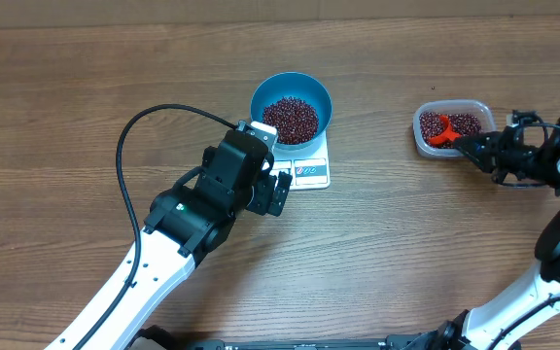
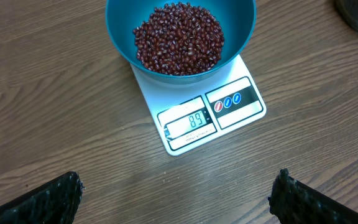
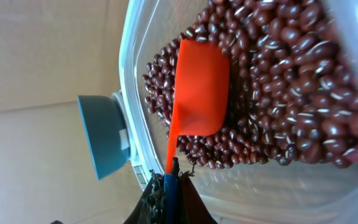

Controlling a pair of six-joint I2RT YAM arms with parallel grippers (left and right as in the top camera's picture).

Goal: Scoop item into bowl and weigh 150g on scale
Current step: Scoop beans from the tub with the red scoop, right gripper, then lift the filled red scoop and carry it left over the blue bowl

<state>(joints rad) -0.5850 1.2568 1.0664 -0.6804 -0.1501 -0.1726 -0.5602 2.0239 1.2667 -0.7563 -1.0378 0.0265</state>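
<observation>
The blue bowl (image 1: 260, 98) stands on the white scale (image 1: 311, 173) and holds a heap of dark red beans (image 1: 291, 119). In the left wrist view the bowl (image 2: 241, 28) and its beans (image 2: 179, 37) lie ahead, and the scale (image 2: 241, 109) shows 89 on its display. My left gripper (image 1: 278, 191) hovers just in front of the scale, open and empty (image 2: 178, 198). My right gripper (image 1: 466, 145) is shut on the handle of an orange scoop (image 3: 197, 87). The scoop's blade rests on the beans (image 3: 278, 93) in the clear tub (image 1: 481, 108).
The clear tub (image 3: 131, 93) sits at the right of the wooden table, well apart from the scale. The left arm's black cable (image 1: 129, 146) loops over the table to the left of the bowl.
</observation>
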